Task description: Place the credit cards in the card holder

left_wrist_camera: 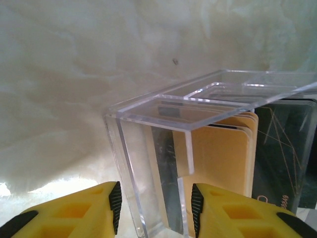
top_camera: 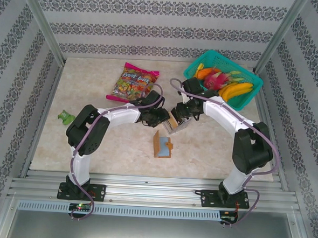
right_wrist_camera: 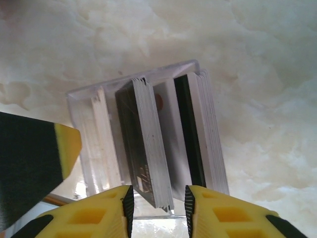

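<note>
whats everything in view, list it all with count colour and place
clear slotted tray: 1, clear, table centre
credit cards: several stacks, black, tan, silvery, standing in the tray
card holder: 1, orange-brown, just nearer than the tray
snack bag: 1, pink, multicoloured, far centre-left
basket: 1, green, far right corner
fruit: several, yellow, pink, orange, in the basket
small green object: 1, left edge
table: 1, beige, marbled
left gripper: yellow fingers, astride the tray's corner
right gripper: yellow fingers, astride a dark card stack
</note>
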Controlling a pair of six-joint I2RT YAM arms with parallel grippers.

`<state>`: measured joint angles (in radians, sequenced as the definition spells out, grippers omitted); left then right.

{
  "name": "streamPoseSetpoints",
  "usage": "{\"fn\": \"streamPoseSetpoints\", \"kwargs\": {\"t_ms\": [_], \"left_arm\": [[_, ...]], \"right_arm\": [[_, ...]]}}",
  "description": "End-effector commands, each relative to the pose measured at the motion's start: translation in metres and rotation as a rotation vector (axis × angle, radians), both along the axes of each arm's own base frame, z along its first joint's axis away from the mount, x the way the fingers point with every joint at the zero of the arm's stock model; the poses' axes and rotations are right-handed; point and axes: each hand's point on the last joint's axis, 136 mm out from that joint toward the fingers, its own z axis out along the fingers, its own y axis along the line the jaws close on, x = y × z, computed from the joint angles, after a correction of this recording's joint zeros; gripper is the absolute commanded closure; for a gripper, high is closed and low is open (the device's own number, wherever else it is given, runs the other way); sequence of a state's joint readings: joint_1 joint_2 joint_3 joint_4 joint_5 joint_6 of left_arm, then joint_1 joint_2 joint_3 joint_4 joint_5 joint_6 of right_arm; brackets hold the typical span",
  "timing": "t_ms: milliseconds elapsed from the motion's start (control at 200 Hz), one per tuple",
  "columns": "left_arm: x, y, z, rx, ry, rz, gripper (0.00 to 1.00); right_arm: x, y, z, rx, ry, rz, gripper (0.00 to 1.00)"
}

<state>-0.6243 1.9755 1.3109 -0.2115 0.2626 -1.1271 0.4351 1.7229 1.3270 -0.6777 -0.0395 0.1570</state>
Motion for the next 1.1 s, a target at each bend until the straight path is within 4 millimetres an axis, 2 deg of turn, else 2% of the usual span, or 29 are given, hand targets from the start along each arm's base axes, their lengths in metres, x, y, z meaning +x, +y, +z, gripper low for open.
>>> {"fn": "streamPoseSetpoints", "kwargs": {"t_ms": [0,85,170,385,650,904,1004,1094], "left_arm": [[0.008,0.004,-0.003,-0.023,-0.007,0.023,0.53],[0.006,0.005,-0.009,-0.024,0.003,0.024,0.51],[0.007,0.005,-0.013,-0.028,0.010,0.025,0.50],[0.007,0.005,-0.020,-0.039,0.018,0.025,0.48],[0.002,0.014,-0.033,-0.018,0.046,0.043,0.50],[0.000,0.016,-0.036,-0.008,0.052,0.035,0.50],[-0.001,0.017,-0.037,-0.004,0.057,0.033,0.50],[-0.001,0.017,-0.037,-0.003,0.057,0.030,0.50]], "right_arm": [[0.010,-0.017,0.011,-0.085,-0.049,-0.053,0.61],[0.018,-0.028,0.015,-0.099,-0.075,-0.077,0.57],[0.024,-0.032,0.009,-0.081,-0.048,-0.085,0.57],[0.032,-0.021,-0.004,-0.049,0.008,-0.049,0.53],[0.038,-0.024,-0.020,-0.105,0.032,-0.033,0.48],[0.039,-0.026,-0.037,-0.176,0.050,-0.014,0.47],[0.039,-0.025,-0.038,-0.205,0.047,-0.002,0.47],[0.039,-0.019,-0.030,-0.201,0.016,0.007,0.44]]}}
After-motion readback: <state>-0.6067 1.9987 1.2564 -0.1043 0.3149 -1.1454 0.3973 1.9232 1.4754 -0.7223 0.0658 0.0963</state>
